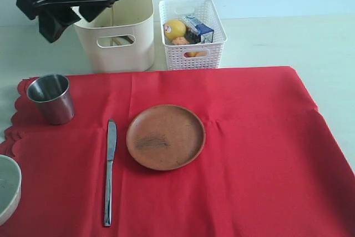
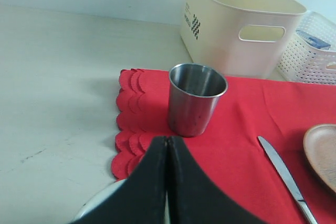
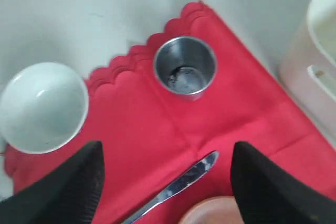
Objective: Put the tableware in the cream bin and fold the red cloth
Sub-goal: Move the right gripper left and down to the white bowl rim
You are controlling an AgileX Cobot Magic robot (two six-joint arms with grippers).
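The small steel cup (image 3: 185, 67) stood upright, mouth up, on the far-left corner of the red cloth (image 1: 249, 154); the right gripper (image 3: 167, 148) hung above it, jaws spread wide and empty, the cup just beyond their gap; the left gripper (image 2: 167, 141), jaws pressed together, was held well above the table, back from the cup on its near side; the right looked better placed. The cup stood apart from the knife (image 1: 110, 170) and the bowl (image 3: 43, 107); the cream bin (image 1: 138, 26) was close behind it; the soft cloth might drag.

Brushed steel cup (image 1: 51, 98), glossy metal knife (image 1: 110, 170), matt, perhaps wooden plate (image 1: 165, 136), smooth red cloth (image 1: 249, 165)
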